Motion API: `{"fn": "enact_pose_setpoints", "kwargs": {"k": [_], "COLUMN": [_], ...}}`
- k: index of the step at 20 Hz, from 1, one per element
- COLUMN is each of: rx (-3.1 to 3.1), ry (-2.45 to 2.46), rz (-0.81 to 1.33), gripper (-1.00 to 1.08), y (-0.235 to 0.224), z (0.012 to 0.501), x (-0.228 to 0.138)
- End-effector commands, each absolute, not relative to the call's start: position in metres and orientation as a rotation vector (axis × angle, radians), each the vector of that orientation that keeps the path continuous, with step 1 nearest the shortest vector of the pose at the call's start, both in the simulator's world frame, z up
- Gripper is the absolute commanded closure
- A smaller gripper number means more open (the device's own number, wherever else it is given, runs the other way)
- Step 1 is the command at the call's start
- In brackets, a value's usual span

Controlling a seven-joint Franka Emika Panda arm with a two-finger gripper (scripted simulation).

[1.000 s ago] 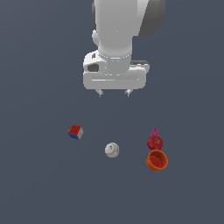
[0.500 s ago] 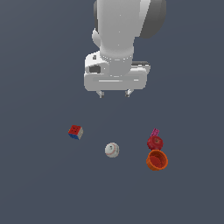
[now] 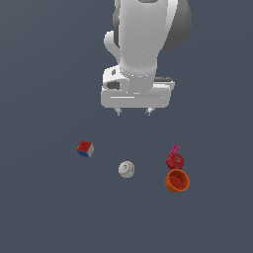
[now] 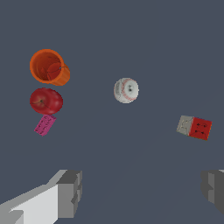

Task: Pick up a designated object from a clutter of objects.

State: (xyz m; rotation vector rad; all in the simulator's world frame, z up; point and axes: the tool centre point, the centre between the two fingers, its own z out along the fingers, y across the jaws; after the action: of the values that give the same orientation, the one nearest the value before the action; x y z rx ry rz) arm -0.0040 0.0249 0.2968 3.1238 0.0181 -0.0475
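- Overhead, the gripper point(image 3: 133, 111) hangs clear of the grey table point(image 3: 44, 207); its two fingers stand wide apart with nothing between them, as the wrist view confirms by showing one finger point(image 4: 70, 192) at each side of the frame.
- Pink block point(image 3: 175, 149): a small magenta rectangle lying flat on the table, at the far end of a tight group on the exterior view's right; it sits just beside the red apple point(image 3: 175, 161), and whether the two touch cannot be told. In the wrist view its dotted top face is plain point(image 4: 45, 124).
- Red apple: round, stem dimple visible in the wrist view point(image 4: 46, 100), placed between the pink block and the orange cup point(image 3: 177, 181).
- Orange cup: its open mouth faces up toward both cameras, and it lies just beside the apple point(image 4: 49, 66).
- White baseball point(image 3: 126, 169): stands alone near the scene's middle, well apart from the group; red stitching shows point(image 4: 126, 90).
- Cube point(image 3: 85, 148): red, blue and white faces, on the exterior view's left, well apart from the baseball point(image 4: 194, 127).
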Motion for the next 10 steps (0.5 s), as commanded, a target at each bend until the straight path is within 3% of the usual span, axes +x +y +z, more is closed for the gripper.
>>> {"fn": "enact_pose_setpoints", "kwargs": {"k": [1, 10], "rx": [3.121, 3.106], "ry": [-0.015, -0.196], "rz": [-0.046, -0.030], "gripper": [-0.92, -0.92], "y": [0.033, 0.075], "z": [0.289, 0.244], "x": [-0.001, 0.014]}}
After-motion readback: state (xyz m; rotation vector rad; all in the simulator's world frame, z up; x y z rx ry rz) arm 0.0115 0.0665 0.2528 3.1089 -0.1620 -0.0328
